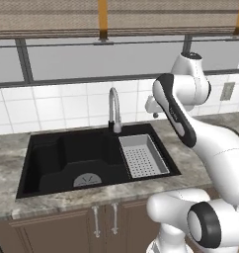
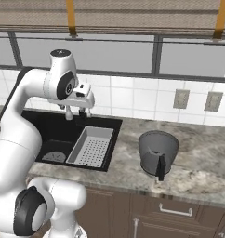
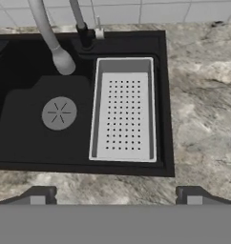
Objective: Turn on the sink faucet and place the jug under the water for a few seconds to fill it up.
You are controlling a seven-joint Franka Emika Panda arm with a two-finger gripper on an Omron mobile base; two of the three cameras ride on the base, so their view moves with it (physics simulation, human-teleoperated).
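Gripper wide open, holding nothing, hovering high over sink's right part. Faucet base lies ahead of fingertips, near sink's back edge. No water yet. Jug upright on counter, well right of sink.

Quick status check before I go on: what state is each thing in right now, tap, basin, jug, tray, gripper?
sink faucet: off, no stream from the spout.
sink: dry, drain uncovered.
jug: upright on the counter right of the sink, looks empty, not held.
perforated tray: seated in the sink's right side, nothing in it.
gripper: open, holding nothing, above the sink's right part.
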